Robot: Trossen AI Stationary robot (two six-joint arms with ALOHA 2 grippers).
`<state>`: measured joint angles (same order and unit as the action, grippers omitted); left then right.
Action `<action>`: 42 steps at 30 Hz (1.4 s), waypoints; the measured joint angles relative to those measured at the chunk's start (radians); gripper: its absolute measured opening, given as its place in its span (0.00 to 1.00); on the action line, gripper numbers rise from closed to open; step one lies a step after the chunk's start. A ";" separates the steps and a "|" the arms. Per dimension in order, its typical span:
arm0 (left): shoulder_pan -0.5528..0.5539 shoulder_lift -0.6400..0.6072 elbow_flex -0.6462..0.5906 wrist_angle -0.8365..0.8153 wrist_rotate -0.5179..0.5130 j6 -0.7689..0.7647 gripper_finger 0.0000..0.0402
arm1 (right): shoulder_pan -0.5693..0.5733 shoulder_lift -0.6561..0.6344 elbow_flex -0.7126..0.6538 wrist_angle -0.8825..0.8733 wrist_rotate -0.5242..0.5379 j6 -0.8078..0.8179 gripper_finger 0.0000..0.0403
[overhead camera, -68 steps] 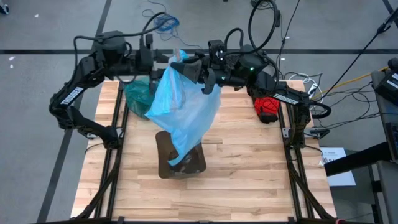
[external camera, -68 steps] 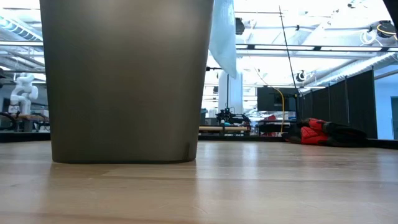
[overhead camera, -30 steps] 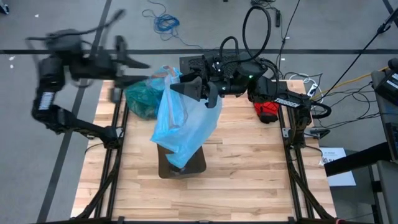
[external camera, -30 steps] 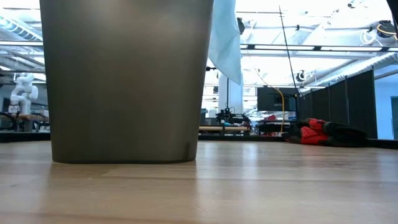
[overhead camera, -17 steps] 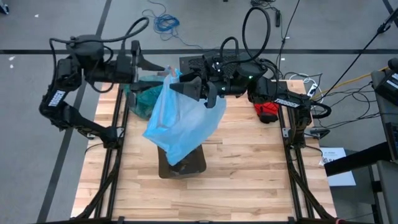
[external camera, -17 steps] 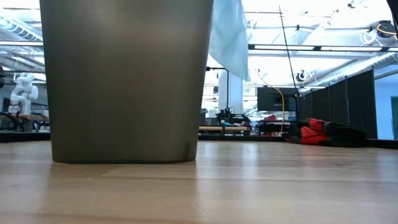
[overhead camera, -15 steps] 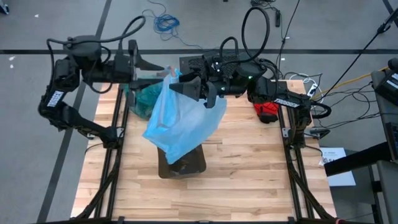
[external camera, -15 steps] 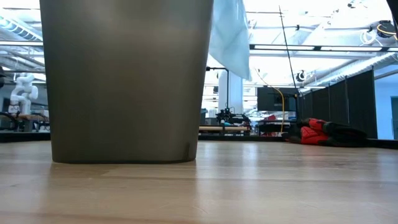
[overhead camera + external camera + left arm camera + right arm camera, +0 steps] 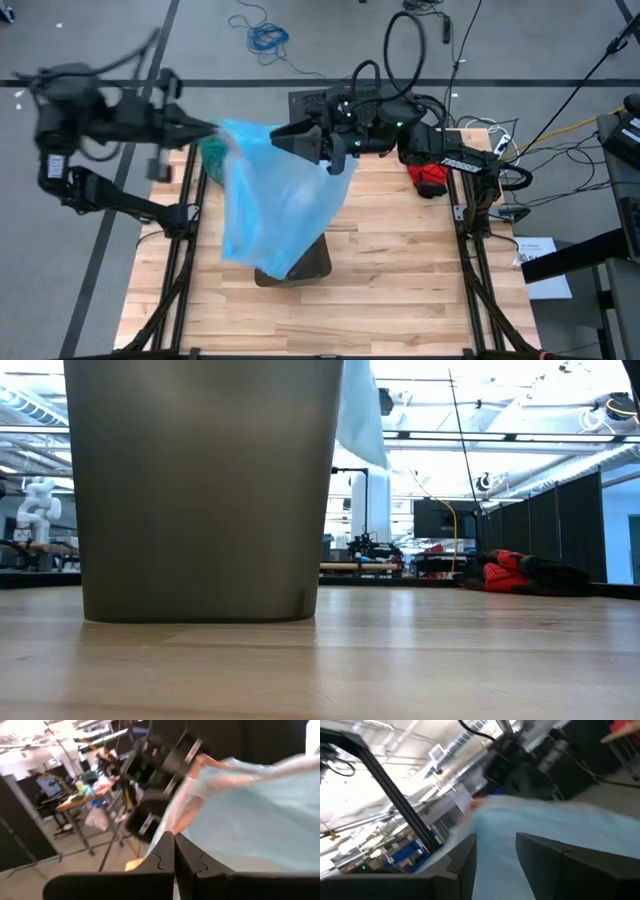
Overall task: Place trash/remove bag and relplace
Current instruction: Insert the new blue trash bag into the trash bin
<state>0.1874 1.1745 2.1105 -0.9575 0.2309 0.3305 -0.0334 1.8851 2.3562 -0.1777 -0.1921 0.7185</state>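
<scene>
Left gripper holds the pale blue bag over the bin

Left gripper [image 9: 212,128], upper left, is pinched tight on the pale blue bag [image 9: 270,195]; right gripper [image 9: 322,140], upper centre, is part open beside its opposite rim. Teal bag [image 9: 210,152] sits mostly hidden behind it, upper left. Risk: thin film tearing or slipping out under tension, missing the brown bin [image 9: 205,490].

The light wooden tabletop [image 9: 390,270] carries a brown bin [image 9: 205,490] standing upright near its centre, a red glove [image 9: 431,174] by its right edge, and a teal-green bag [image 9: 214,152] near its far left corner.
</scene>
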 joint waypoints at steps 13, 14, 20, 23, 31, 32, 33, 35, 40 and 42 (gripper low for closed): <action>-0.007 0.019 0.000 -0.210 -0.054 -0.062 0.00 | 0.085 0.000 0.000 -0.034 0.037 0.022 0.35; -0.007 0.026 0.000 -0.222 -0.057 -0.062 0.00 | 0.098 0.000 0.001 -0.057 0.060 0.022 0.35; -0.007 0.065 0.000 -0.235 -0.068 -0.060 0.00 | 0.158 0.000 0.001 -0.196 0.267 0.071 0.39; -0.007 0.080 -0.001 -0.270 -0.086 -0.040 0.00 | 0.185 0.000 0.001 -0.303 0.378 0.087 0.39; -0.038 0.035 -0.001 -0.276 -0.073 -0.042 0.00 | 0.258 0.000 0.001 -0.723 0.667 0.181 0.37; -0.043 0.025 0.000 -0.277 -0.073 -0.057 0.00 | 0.266 0.000 0.001 -0.798 0.701 0.229 0.36; -0.048 0.014 0.000 -0.277 -0.072 -0.075 0.00 | 0.273 0.000 0.001 -0.871 0.730 0.285 0.34; -0.058 -0.001 0.000 -0.277 -0.072 -0.110 0.00 | 0.287 0.000 0.001 -0.990 0.759 0.390 0.29; -0.076 -0.010 0.001 -0.274 -0.072 -0.155 0.00 | 0.303 0.036 0.000 -0.970 0.711 0.436 0.08; -0.081 -0.008 0.001 -0.264 -0.072 -0.167 0.00 | 0.302 0.078 0.001 -0.887 0.628 0.400 0.02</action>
<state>0.1061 1.1667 2.1113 -1.2212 0.1592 0.1636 0.2687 1.9633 2.3573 -1.0643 0.4363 1.1183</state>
